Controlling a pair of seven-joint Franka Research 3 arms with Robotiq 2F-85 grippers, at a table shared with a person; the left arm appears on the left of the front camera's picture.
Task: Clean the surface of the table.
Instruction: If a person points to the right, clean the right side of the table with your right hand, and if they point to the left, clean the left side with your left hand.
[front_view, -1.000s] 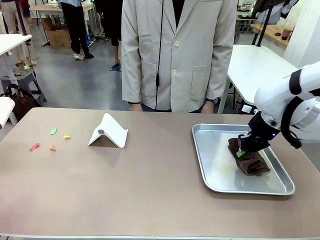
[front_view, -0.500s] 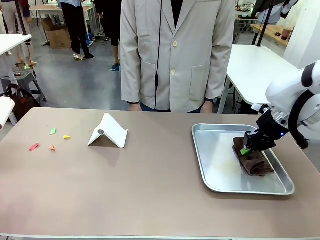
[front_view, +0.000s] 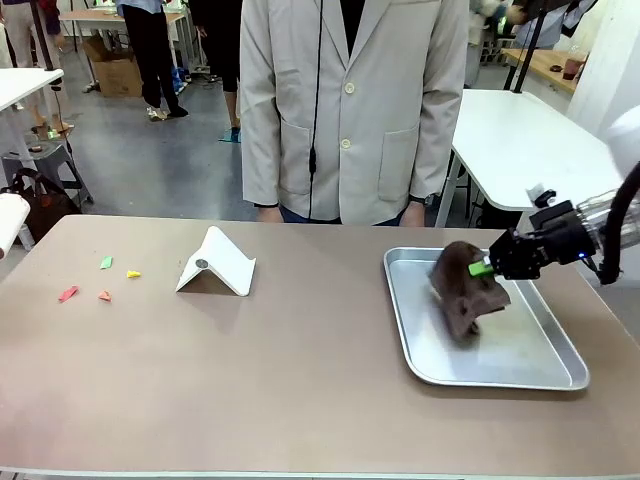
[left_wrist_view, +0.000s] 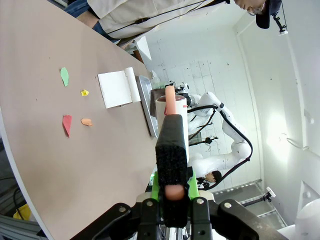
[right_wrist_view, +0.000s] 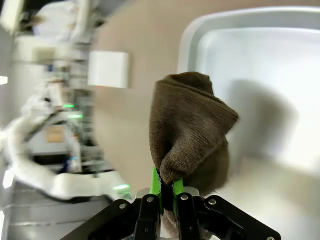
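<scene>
Far left on the matte taupe table (front_view: 300, 380), coloured paper scraps (front_view: 68, 293) lie nearer the left gripper (left_wrist_view: 172, 192), clamped on a black oblong block (left_wrist_view: 171, 145), than the right gripper (front_view: 482, 267) clenching a brown knitted cloth (front_view: 458, 292).

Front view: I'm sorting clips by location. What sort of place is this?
Probably a robotics lab or workshop: a white robot arm works at the table, a white worktable stands behind on a bare grey floor, and a cardboard box sits farther back.
</scene>
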